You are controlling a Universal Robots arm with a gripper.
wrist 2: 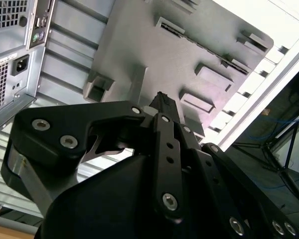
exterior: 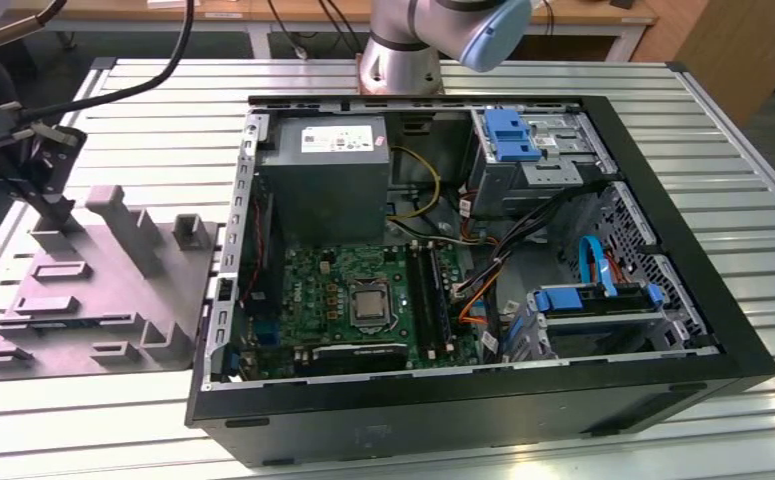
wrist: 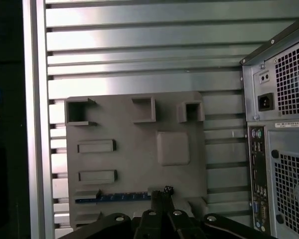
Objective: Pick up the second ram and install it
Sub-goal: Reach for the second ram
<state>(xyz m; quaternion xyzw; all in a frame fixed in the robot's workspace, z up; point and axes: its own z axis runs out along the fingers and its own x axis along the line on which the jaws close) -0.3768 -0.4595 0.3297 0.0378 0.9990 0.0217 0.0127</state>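
While the open computer case (exterior: 481,405) sits on the slatted metal table (exterior: 160,130), the gripper (wrist: 162,191) hangs low over the grey holder plate (wrist: 139,149) just beside the case, on the exterior view's left. Its fingers (wrist 2: 160,99) are drawn close together, tips down at one end of the second ram (wrist: 114,197); they do not pinch it. That blue stick lies in a slot along one edge of the holder plate. Inside the case, the green motherboard (exterior: 320,290) lies below the grey power-supply box (exterior: 323,180).
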